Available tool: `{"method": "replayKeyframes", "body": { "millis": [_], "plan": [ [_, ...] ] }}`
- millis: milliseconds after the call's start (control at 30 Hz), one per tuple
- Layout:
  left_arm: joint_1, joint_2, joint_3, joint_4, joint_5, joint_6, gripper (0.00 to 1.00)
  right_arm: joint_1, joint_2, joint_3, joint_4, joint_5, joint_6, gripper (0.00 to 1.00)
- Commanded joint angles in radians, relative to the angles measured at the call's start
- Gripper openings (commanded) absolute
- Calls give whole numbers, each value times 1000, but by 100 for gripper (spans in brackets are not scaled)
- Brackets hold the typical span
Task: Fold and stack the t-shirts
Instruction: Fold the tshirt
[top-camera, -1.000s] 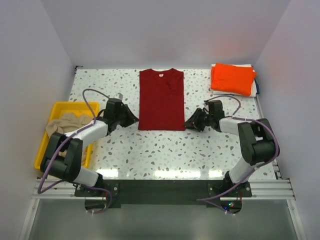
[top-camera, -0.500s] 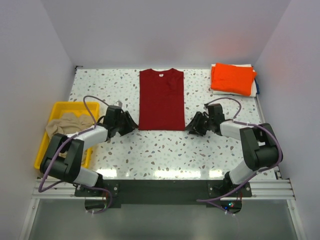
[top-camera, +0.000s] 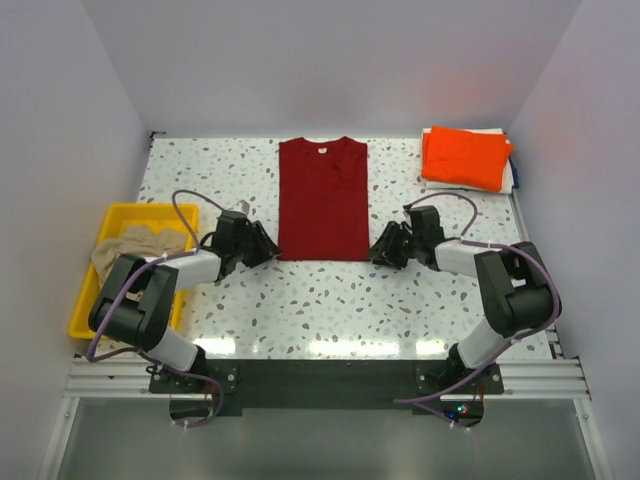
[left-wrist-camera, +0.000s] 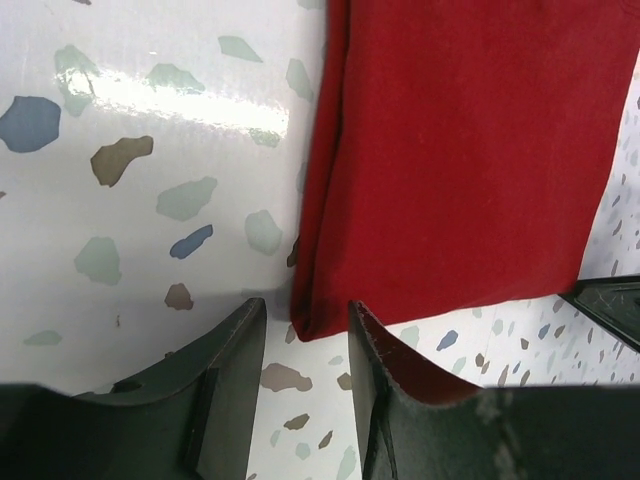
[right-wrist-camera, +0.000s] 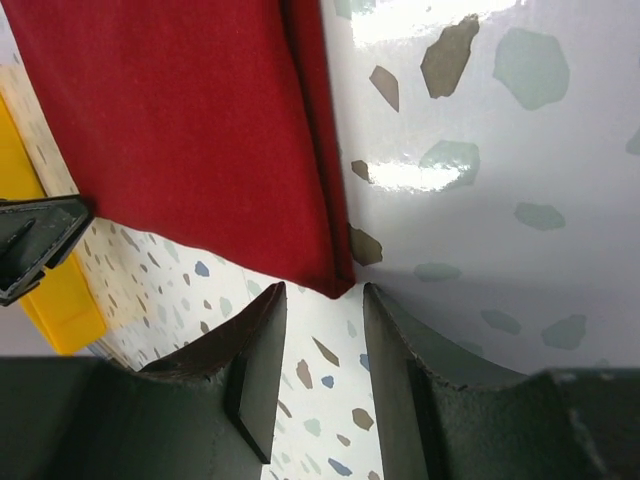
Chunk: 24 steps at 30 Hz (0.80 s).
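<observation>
The dark red t-shirt (top-camera: 323, 198) lies flat as a long folded strip at the table's middle back, its white neck label at the far end. My left gripper (top-camera: 268, 249) is open at the strip's near left corner (left-wrist-camera: 318, 322), which sits just beyond the gap between the fingers. My right gripper (top-camera: 375, 249) is open at the near right corner (right-wrist-camera: 335, 280), likewise just ahead of the fingertips. The bright orange t-shirt (top-camera: 466, 156) lies folded at the back right. The beige t-shirt (top-camera: 130, 246) lies crumpled in the yellow tray.
The yellow plastic tray (top-camera: 90, 300) stands at the left edge of the speckled table. A white cloth edge shows under the orange shirt (top-camera: 512, 176). White walls close in the back and sides.
Both grippers have stayed close to the near corners of the red shirt. The shirt has not moved.
</observation>
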Motion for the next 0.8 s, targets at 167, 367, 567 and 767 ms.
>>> {"method": "replayKeyframes", "body": {
  "millis": [167,367,567,767],
  "plan": [
    [-31,67,-1,-4,-51,-4,40,24,72,12,26,61,9,37],
    [-43,91,-8,-4,-71,-15,34,30,86,16,34,60,17,30],
    [-55,90,7,3,-38,-24,4,29,92,29,40,29,17,8],
    [-58,-23,8,-99,-31,-14,0,30,8,6,-4,9,-12,0]
  ]
}}
